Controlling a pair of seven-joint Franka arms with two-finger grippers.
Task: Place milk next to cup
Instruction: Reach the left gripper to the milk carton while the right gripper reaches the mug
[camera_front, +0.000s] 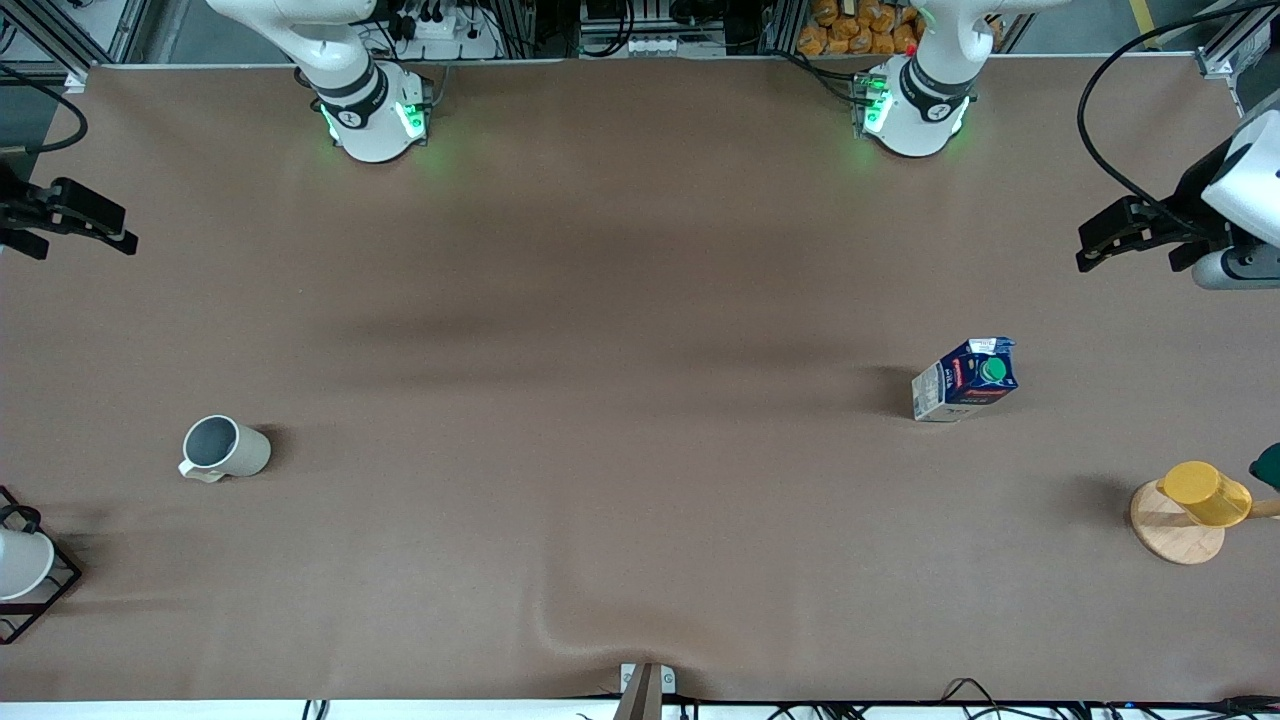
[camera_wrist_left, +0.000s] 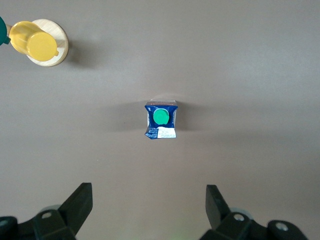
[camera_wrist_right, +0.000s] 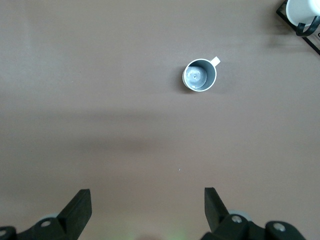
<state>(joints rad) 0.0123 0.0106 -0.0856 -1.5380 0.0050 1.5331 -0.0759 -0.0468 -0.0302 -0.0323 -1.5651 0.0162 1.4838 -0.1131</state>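
The milk is standing upright toward the left arm's end of the tabletop; the left gripper, wide open, is hovering closest. The right gripper is waiting, open too.

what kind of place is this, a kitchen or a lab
Most likely a robotics lab, not a kitchen: two arm bases are bolted along a brown-covered table, cables and aluminium framing ring it, and only staged props stand on it, such as the milk and the cup.

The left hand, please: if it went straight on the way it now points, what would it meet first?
Probably bare brown table. The open left hand hangs high, pointing down; the small dark-blue, green-capped milk carton lies ahead of its fingers, not clearly in line, though depth is unclear.
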